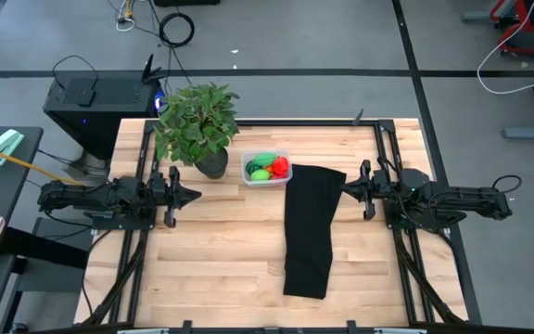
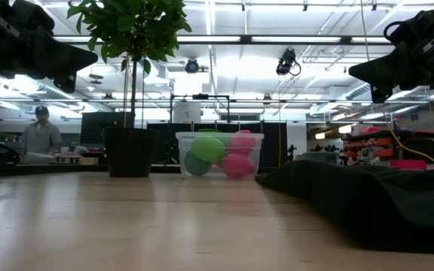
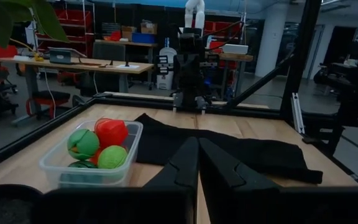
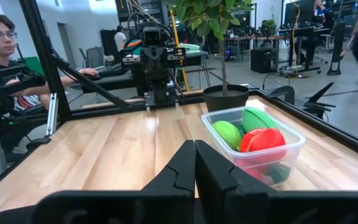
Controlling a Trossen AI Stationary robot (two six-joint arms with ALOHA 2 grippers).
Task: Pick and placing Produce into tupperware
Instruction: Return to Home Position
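Note:
The clear tupperware [image 1: 267, 168] stands on the table near its far edge, beside the plant's dark pot. Red and green toy produce [image 3: 98, 144] fills it; in the right wrist view I see two green pieces and a red one [image 4: 263, 139] on top. The carrot is partly hidden. My left gripper [image 1: 196, 195] hovers shut above the table, left of the tub, pointing right. My right gripper [image 1: 346, 192] hovers shut over the black cloth's far end, pointing left. In each wrist view, left [image 3: 198, 155] and right [image 4: 195, 157], the fingers meet.
A leafy potted plant [image 1: 196, 123] stands left of the tub. A long black cloth [image 1: 310, 227] lies from beside the tub toward the near edge. Bare wood [image 1: 221, 250] lies left of the cloth. A metal frame [image 1: 386, 148] borders the table. People sit beyond the table.

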